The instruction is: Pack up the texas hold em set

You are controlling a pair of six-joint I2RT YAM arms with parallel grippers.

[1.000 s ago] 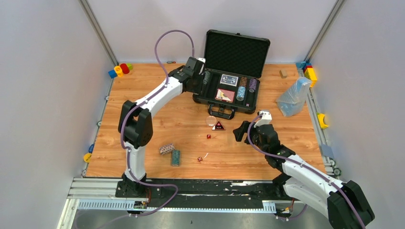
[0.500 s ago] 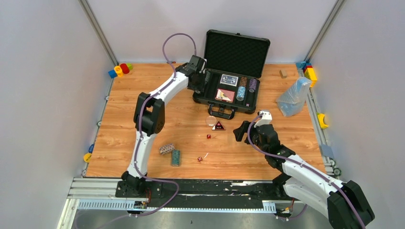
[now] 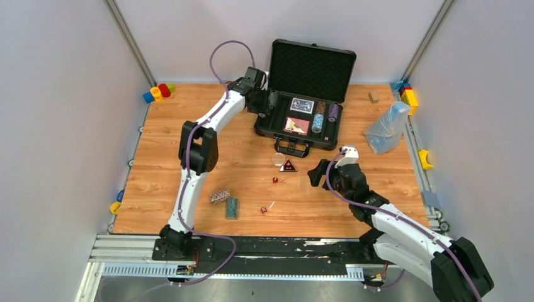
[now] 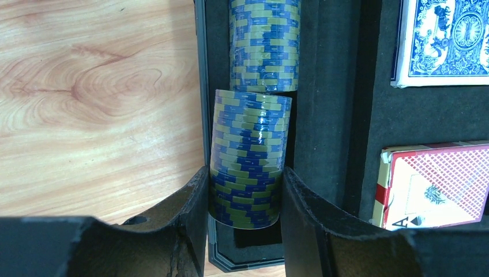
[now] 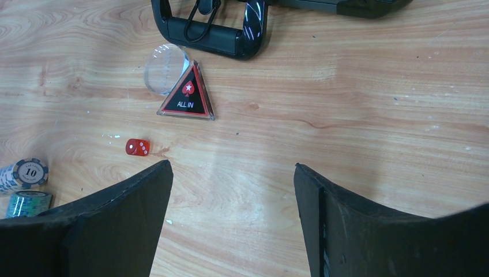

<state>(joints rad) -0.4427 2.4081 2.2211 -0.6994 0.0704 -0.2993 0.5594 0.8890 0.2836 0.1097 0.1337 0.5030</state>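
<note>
The black case (image 3: 312, 69) lies open at the back of the table, with a blue deck (image 3: 302, 106), a red deck (image 3: 296, 125) and chip rolls in its foam. My left gripper (image 4: 245, 173) is shut on a blue-and-olive chip roll (image 4: 249, 161) over the case's leftmost slot, behind which another roll (image 4: 264, 46) lies. My right gripper (image 5: 233, 170) is open and empty over bare wood. Ahead of it are the triangular "ALL IN" button (image 5: 187, 99), a clear disc (image 5: 166, 69) and a red die (image 5: 137, 147). Two chip rolls (image 3: 220, 196) and a second die (image 3: 262, 209) lie near the table front.
A clear plastic bag (image 3: 387, 128) lies right of the case. Toy blocks sit at the back left corner (image 3: 157, 92) and the back right corner (image 3: 408, 94). The case handle (image 5: 207, 34) sticks out toward the button.
My left arm has stretched out and carried the chip roll a little farther back along the case's left edge. The right arm has not moved.
</note>
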